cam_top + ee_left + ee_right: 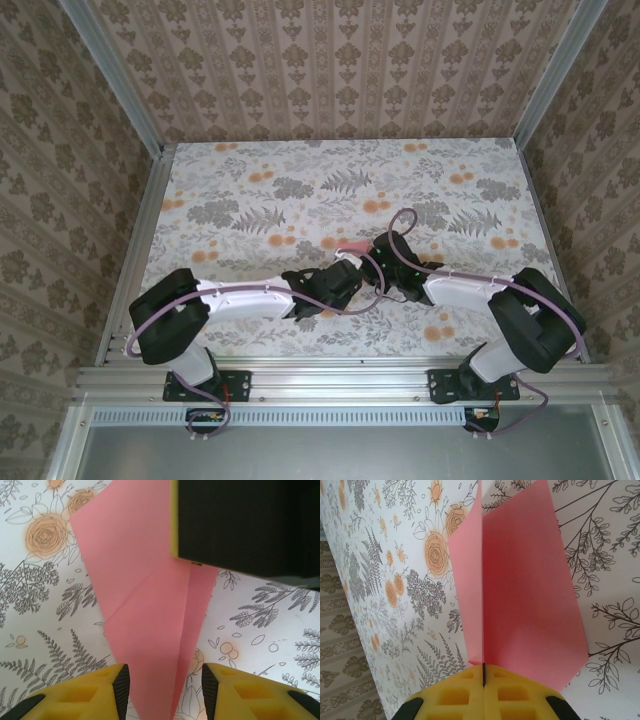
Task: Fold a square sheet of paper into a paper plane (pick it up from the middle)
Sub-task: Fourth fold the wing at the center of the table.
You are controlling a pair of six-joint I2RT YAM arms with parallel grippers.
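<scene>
The right end effector (483,676) pinches the paper plane (530,580) along its crease; the left end effector (165,681), half-open astride its tip, might crumple it.

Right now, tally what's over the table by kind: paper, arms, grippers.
Folded pink paper: 1
Robot arms: 2 (left arm, right arm)
Grippers: 2 (left gripper, right gripper)
Total: 5
</scene>
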